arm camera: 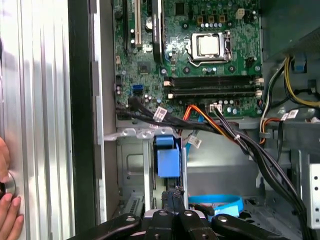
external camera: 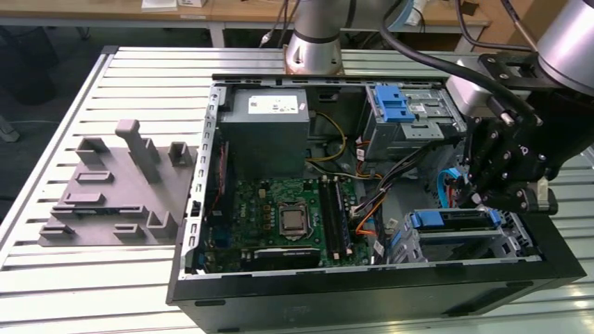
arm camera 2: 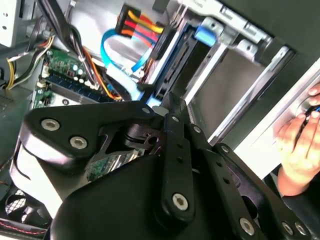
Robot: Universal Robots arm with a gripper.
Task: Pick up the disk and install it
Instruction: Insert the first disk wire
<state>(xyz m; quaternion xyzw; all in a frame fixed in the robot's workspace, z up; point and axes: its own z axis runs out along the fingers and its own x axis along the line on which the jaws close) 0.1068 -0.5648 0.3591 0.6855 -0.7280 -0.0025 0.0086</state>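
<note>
Black linkage arms of the gripper (arm camera 2: pixel 172 107) crowd the front of both wrist views, and their tips look drawn together with nothing held between them. The disk seems to be standing on edge with its blue carrier bracket facing up, already slid into the drive bay (external camera: pixel 460 229) of the open computer case (external camera: pixel 371 292); the gripper hovers empty just above the bay. Beyond the gripper lie the motherboard (arm camera: pixel 200 55) and a bundle of black, orange and yellow cables (arm camera: pixel 235 135) that crosses just beside the bay. A blue cable (arm camera: pixel 217 204) curls close to the fingers. A person's hand (arm camera 2: pixel 300 152) rests off to one side on the metal bench beside the case. The case lies on its side on a ribbed metal bench (external camera: pixel 55 278), with a grey plastic fixture (external camera: pixel 116 191) well away from the gripper, and desks stand behind the arm's base.
</note>
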